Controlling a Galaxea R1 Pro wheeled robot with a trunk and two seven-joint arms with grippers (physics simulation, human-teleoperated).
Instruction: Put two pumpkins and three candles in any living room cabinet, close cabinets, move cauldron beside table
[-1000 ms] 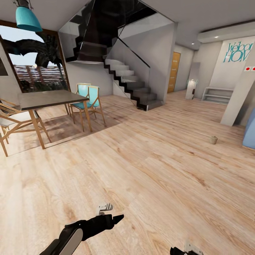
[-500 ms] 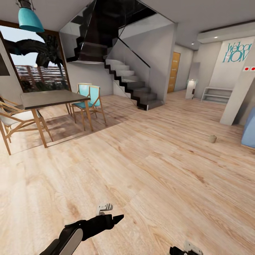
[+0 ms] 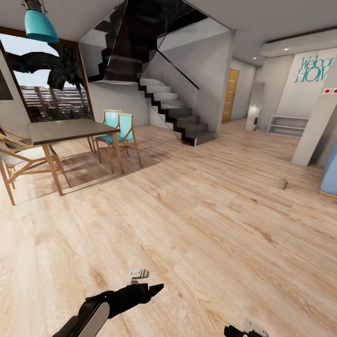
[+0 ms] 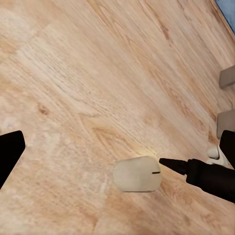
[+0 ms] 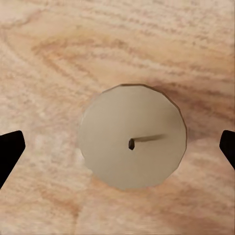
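A pale beige candle (image 5: 132,142) stands upright on the wooden floor, seen from straight above with its wick showing. My right gripper (image 5: 117,147) hangs open over it, one dark fingertip (image 5: 10,149) on each side and clear of the wax. The left wrist view shows the same candle (image 4: 138,174) with a black finger (image 4: 196,171) of the right gripper beside it. My left gripper (image 4: 117,147) is open and empty above bare floor. In the head view the left gripper (image 3: 147,281) sits low in the middle and the right gripper (image 3: 243,330) at the bottom edge. Another candle (image 3: 281,184) stands on the floor far right.
A dark dining table (image 3: 70,130) with wooden and turquoise chairs (image 3: 117,133) stands at the left. Stairs (image 3: 178,112) rise at the back centre. A white pillar (image 3: 313,126) and a blue object (image 3: 330,173) are at the right. Wide wooden floor lies between.
In the head picture, things at the left shifted slightly to the right and things at the right slightly to the left over the first half second, so the camera moved. Both arms keep the same pose.
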